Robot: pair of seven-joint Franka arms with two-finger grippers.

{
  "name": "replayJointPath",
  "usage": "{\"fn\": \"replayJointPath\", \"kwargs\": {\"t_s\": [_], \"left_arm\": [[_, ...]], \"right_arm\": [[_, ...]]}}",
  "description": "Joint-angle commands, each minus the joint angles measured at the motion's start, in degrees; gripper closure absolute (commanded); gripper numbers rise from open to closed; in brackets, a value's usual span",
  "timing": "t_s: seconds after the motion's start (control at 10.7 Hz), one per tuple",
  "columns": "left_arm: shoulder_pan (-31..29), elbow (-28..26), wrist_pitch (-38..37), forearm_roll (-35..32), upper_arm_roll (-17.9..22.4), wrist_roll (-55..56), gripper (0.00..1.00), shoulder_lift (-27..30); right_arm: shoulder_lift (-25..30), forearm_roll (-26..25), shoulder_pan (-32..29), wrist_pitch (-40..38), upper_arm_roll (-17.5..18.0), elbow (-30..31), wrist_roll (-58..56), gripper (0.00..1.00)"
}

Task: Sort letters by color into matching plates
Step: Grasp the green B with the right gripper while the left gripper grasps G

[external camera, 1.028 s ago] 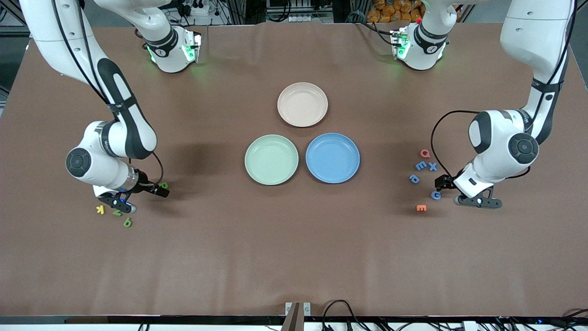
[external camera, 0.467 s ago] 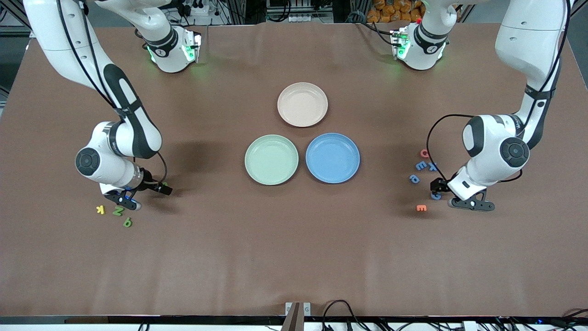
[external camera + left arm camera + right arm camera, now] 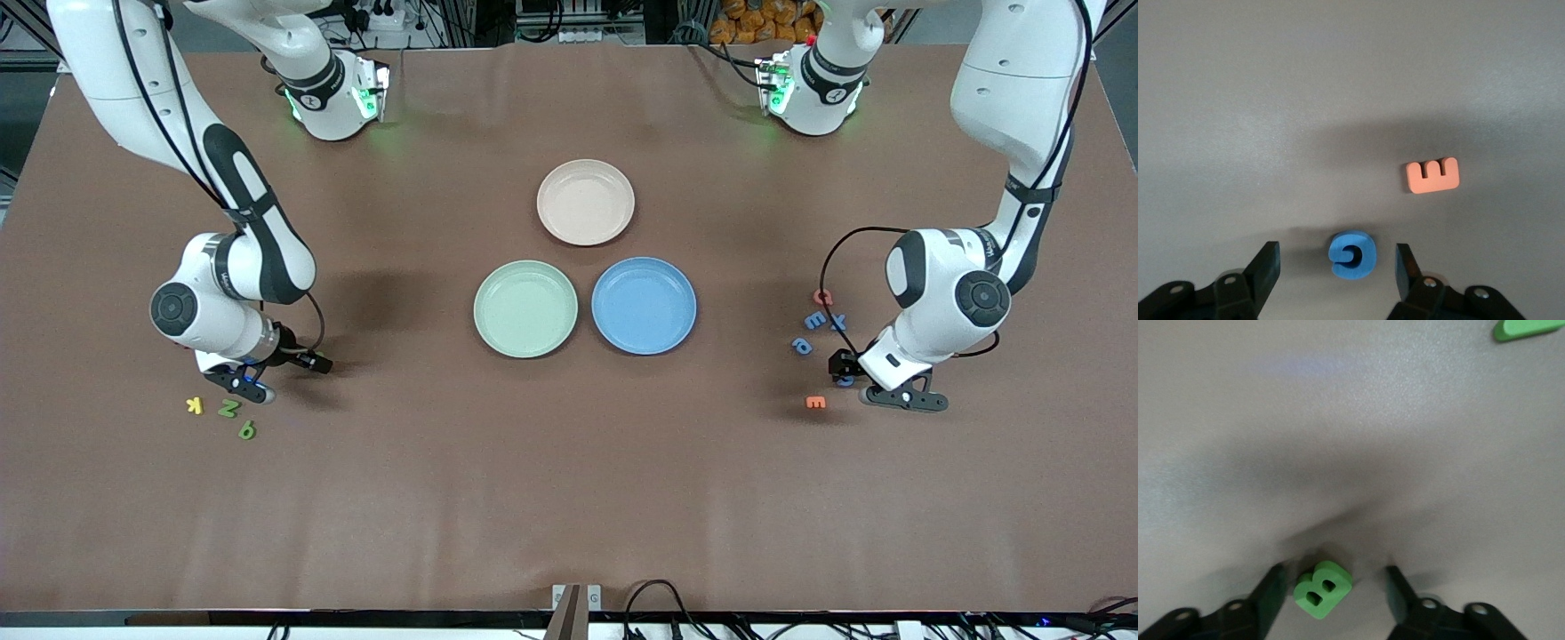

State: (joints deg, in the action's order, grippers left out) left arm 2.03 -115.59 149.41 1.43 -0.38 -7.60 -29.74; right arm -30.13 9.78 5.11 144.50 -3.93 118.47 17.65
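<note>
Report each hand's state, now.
Left hand: open, fingers either side of the blue G, not gripping.
Right hand: open around the green B, not gripping.

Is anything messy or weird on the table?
Nothing is spilled or broken. All three plates are empty: green plate, blue plate, beige plate. One green letter B sits tipped between the right gripper fingers; the left gripper brackets a blue G.
</note>
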Motion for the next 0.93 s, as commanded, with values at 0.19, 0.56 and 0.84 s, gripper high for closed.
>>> {"fn": "replayJointPath", "kwargs": {"t_s": [0.19, 0.56, 0.84], "left_arm": [[-0.4, 0.5, 1.9, 1.8, -0.5, -0.7, 0.27, -1.7], [-0.2, 0.5, 1.9, 3.1, -0.8, -0.7, 0.32, -1.8], [-0.3, 0.5, 1.9, 3.1, -0.8, -0.7, 0.37, -1.8]], "right_arm": [[0.5, -0.1, 0.2, 1.2, 0.2, 1.6, 0.8, 0.74], [1.1, -0.1, 0.3, 0.9, 0.3, 1.4, 0.9, 0.84], [3.8, 0.0, 1.7, -0.8, 0.6, 1.3, 3.0, 0.88]]}}
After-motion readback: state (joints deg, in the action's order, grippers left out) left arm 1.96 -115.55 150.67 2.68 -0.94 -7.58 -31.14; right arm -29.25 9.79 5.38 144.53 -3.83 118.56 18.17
